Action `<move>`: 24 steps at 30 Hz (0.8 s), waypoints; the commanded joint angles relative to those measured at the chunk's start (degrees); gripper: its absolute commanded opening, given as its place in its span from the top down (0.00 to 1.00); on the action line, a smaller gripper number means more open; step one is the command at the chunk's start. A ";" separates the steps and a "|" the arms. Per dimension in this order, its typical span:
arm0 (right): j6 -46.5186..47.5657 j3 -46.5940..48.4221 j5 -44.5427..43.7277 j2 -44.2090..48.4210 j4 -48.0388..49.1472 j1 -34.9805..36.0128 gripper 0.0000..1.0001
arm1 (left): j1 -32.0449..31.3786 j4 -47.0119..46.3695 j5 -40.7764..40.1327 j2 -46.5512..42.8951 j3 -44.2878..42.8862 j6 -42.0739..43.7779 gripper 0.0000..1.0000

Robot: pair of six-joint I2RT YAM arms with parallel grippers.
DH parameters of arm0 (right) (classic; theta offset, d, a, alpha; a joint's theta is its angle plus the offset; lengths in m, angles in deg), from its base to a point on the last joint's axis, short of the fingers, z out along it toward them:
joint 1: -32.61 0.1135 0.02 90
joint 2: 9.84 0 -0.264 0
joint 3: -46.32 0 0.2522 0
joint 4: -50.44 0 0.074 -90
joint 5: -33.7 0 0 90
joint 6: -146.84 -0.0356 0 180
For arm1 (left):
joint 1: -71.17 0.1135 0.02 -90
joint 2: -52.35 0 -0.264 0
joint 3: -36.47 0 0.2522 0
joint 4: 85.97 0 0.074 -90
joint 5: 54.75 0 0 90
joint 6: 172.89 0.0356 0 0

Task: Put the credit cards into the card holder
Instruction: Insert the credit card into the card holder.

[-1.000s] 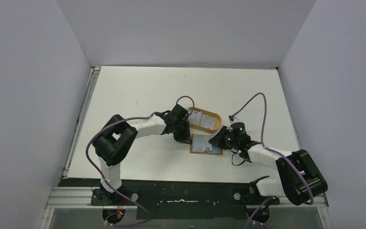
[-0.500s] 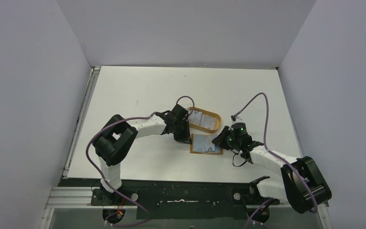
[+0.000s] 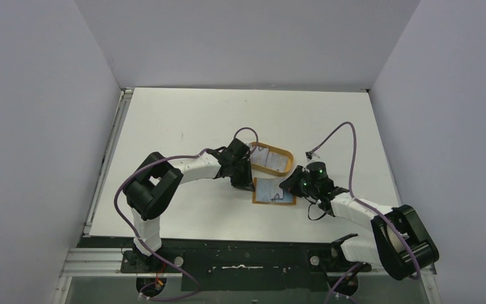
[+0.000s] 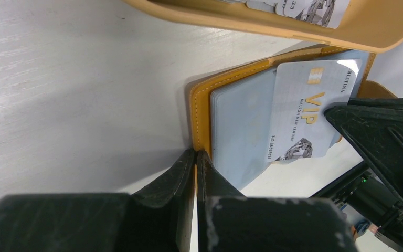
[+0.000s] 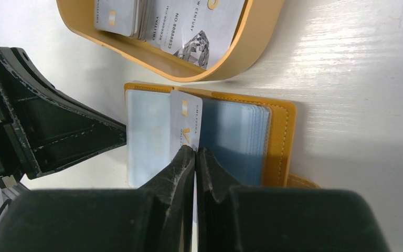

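right gripper [image 5: 195, 149]: jaws closed on the near long edge of one credit card [image 5: 185, 123]. left gripper [image 4: 195, 153]: jaws closed, apparently pinching the orange cover edge of the card holder [image 4: 225, 79]. table [image 3: 183, 120]: white, bearing everything near its middle. arms: both bent low and inward, wrists meeting at the holder from opposite sides, fingers roughly crosswise to each other. tray [image 5: 257, 42]: oval, tan-rimmed, just beyond the holder, with the remaining cards [image 5: 178, 26] inside. holder: open and flat between the grippers, clear pockets upward. held card: directly ahead of the right fingers, long axis running across them toward the tray, lying over the holder's middle between two pocket stacks. judgement: the right arm, nearer, must steer this card into a pocket mouth; whether any edge has entered cannot be told.
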 commanded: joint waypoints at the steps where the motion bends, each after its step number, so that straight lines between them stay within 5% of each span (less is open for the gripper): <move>1: 0.55 -1.07 -0.54 -2.12 1.63 1.11 1.00 | -0.18 1.96 -0.60 2.37 -0.30 0.84 0.99; 24: 1.22 -0.52 2.22 -2.50 -5.34 1.47 1.00 | -0.01 2.25 -1.30 1.92 0.23 0.40 1.00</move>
